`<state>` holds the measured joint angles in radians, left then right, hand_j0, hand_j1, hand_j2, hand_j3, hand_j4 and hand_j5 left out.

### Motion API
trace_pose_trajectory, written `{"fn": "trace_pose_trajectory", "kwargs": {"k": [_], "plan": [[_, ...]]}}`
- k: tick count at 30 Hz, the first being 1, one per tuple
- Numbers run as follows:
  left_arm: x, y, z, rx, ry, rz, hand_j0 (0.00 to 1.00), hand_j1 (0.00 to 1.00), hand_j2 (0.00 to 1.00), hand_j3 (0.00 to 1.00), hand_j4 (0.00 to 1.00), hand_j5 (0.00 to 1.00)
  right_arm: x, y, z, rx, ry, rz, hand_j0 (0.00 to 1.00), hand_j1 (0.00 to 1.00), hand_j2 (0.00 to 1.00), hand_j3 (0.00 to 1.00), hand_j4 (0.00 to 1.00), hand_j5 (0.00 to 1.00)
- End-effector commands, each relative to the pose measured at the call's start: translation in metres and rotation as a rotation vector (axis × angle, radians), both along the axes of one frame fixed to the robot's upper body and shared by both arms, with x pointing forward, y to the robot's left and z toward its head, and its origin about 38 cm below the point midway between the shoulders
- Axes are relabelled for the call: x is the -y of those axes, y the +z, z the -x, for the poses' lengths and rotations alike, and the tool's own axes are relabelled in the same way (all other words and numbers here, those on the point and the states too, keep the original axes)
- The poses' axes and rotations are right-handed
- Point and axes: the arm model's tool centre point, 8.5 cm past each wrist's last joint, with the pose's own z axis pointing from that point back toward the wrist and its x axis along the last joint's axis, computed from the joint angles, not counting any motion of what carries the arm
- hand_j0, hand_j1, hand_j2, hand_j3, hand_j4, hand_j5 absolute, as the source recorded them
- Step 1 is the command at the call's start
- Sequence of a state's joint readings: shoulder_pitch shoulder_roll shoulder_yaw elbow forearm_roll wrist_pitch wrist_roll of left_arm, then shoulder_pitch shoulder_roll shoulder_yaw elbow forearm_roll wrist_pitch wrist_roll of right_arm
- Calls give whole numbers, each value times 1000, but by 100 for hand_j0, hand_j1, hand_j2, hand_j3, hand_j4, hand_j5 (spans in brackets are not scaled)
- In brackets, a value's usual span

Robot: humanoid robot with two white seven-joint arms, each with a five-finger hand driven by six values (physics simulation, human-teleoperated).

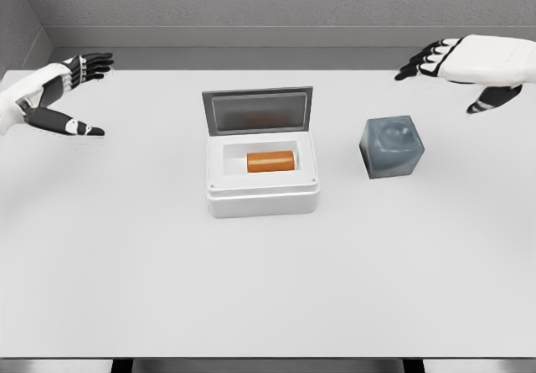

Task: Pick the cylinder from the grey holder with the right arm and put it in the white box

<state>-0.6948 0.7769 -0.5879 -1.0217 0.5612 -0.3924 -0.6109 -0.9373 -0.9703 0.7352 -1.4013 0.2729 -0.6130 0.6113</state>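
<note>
The orange cylinder (270, 162) lies on its side inside the white rectangular box (263, 199), whose grey lid (258, 111) stands open behind it. The right hand (465, 64) hovers well to the cylinder's right and farther back, fingers spread, holding nothing; the grey cube-shaped holder (391, 147) sits nearer it, below and left. The left hand (59, 92) hangs open, empty, far left over the white table (268, 289).

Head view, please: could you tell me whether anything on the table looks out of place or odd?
Nothing stands out. The orange cylinder lies on its side inside the white box, lid up. The grey holder sits empty beside it. Left hand and right hand are open, away from both.
</note>
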Motion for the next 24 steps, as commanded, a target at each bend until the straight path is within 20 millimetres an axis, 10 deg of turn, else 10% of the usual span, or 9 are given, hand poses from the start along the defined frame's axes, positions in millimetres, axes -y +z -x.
{"fn": "trace_pose_trajectory", "kwargs": {"k": [1, 11, 24], "plan": [[15, -23, -12, -104, 35, 23, 100, 100, 100, 100, 100, 100, 5, 6, -1, 12, -17, -17, 100, 100, 100, 100, 100, 100], [82, -73, -30, -185, -13, 51, 100, 100, 100, 100, 100, 100, -6, 1, 1, 5, 14, -18, 100, 100, 100, 100, 100, 100], [136, -69, -47, -193, -73, 74, 100, 100, 100, 100, 100, 100, -30, -7, -4, -1, 61, -64, 100, 100, 100, 100, 100, 100]]}}
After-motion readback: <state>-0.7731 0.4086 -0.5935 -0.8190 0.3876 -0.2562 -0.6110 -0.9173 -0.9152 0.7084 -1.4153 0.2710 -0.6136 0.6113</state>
